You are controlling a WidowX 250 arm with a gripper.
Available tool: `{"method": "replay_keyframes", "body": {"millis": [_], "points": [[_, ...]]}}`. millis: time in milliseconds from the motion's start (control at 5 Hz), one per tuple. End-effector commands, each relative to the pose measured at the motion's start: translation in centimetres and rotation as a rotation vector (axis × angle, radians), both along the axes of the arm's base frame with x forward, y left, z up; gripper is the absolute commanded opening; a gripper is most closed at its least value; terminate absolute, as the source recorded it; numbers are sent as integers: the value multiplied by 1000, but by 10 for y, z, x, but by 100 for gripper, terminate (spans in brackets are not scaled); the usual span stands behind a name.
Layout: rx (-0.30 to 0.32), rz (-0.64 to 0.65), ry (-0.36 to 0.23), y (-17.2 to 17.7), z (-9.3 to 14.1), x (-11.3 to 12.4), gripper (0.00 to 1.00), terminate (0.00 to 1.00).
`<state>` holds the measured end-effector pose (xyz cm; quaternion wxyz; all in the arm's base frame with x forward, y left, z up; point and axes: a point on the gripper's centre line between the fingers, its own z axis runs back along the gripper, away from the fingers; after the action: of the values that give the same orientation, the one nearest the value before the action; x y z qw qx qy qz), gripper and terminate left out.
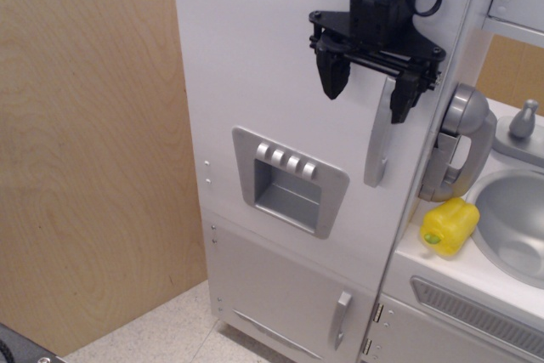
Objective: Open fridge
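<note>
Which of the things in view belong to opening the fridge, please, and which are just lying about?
Belongs to the job:
- fridge
- its long grey handle
- gripper, open at the handle's top

Just lying about:
- yellow toy by the sink
- grey phone
- dispenser panel
- lower door

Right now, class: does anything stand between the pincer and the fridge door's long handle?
Nothing visible does. The open pincer hangs at the top of the long grey handle of the fridge.
</note>
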<state>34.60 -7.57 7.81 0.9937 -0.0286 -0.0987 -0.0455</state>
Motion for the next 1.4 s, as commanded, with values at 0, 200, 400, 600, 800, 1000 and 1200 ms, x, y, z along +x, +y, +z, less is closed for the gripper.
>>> {"method": "replay_keyframes", "body": {"millis": [0,200,400,600,800,1000,1200], "points": [[-20,103,-146,-11,14,10,100,0],[-6,130,-217,-11,7,6,0,0],[-5,116,-242,-10,4,2,0,0],[-14,131,-249,-6,5,-1,0,0],[-31,120,-243,2,13,-22,0,0],[-48,106,-217,13,18,-40,0,0],[-3,62,-155,22,15,-58,0,0]]}}
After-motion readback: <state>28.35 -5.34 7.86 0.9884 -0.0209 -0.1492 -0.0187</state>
